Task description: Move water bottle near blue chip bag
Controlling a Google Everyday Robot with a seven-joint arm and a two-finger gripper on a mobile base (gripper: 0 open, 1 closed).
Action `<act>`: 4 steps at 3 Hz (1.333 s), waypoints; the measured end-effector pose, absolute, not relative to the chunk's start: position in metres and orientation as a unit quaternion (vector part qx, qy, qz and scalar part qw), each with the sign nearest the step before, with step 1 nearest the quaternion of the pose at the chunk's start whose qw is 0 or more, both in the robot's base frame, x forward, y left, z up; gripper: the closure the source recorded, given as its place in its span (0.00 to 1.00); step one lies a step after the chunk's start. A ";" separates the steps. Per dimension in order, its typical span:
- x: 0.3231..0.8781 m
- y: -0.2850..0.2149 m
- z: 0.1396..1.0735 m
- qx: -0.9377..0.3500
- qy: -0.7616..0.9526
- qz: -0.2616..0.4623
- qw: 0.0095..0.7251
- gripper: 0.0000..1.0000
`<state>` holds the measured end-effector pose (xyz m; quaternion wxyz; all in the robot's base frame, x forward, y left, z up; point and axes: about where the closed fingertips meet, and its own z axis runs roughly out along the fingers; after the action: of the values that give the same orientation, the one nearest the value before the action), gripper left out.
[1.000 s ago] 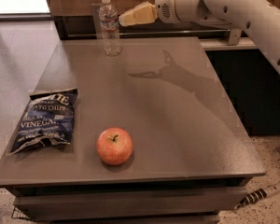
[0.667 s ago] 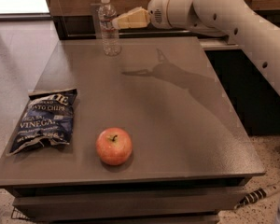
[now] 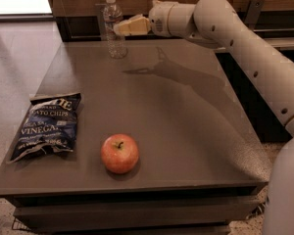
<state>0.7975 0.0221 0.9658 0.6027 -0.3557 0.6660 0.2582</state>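
Observation:
The water bottle (image 3: 114,28), clear and ribbed with a white cap, stands upright at the far left of the grey table (image 3: 186,131). My gripper (image 3: 121,27), with cream-coloured fingers, reaches in from the right at the bottle's upper body, its tips at or touching the bottle. The blue chip bag (image 3: 48,126), dark navy with white "potato chips" and "vinegar" lettering, lies flat near the table's front left edge, far from the bottle.
A red apple (image 3: 119,153) sits near the front edge, right of the chip bag. A wooden wall and dark counter run behind the table. My white arm (image 3: 245,48) stretches across the right side.
My gripper has moved left along the back of the table, from just right of the bottle to right up against it. The bottle, bag and apple have not moved.

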 end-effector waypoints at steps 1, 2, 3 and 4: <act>0.811 0.030 0.957 -0.367 0.657 0.261 0.604 0.00; 0.822 0.048 0.950 -0.371 0.651 0.274 0.603 0.00; 0.829 0.062 0.946 -0.366 0.645 0.290 0.605 0.00; 0.835 0.074 0.943 -0.358 0.640 0.305 0.607 0.00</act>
<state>0.8350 0.0739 0.9433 0.6071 -0.3577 0.6405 0.3052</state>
